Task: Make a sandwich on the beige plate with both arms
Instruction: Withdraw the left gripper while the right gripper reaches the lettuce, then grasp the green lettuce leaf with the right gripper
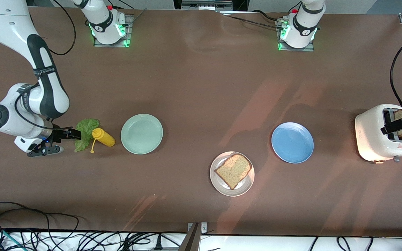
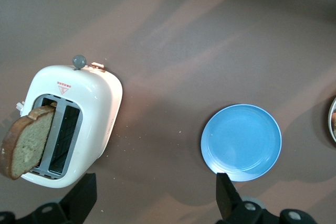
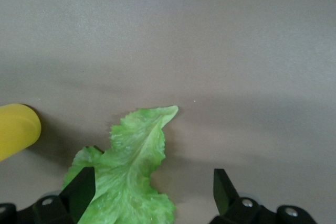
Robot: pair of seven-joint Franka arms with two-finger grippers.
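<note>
Bread slice (image 1: 233,170) flat on beige plate (image 1: 248,187); lettuce (image 1: 85,131) apart.

One bread slice (image 1: 233,170) lies on the beige plate (image 1: 248,186), another stands in the toaster (image 1: 379,139)

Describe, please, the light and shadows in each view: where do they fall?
Front view: pale streaks of light cross the brown table near the blue plate; green lights glow at both arm bases. Left wrist view: the toaster casts a soft shadow on the table. Right wrist view: a broad dim band lies around the lettuce leaf.
</note>
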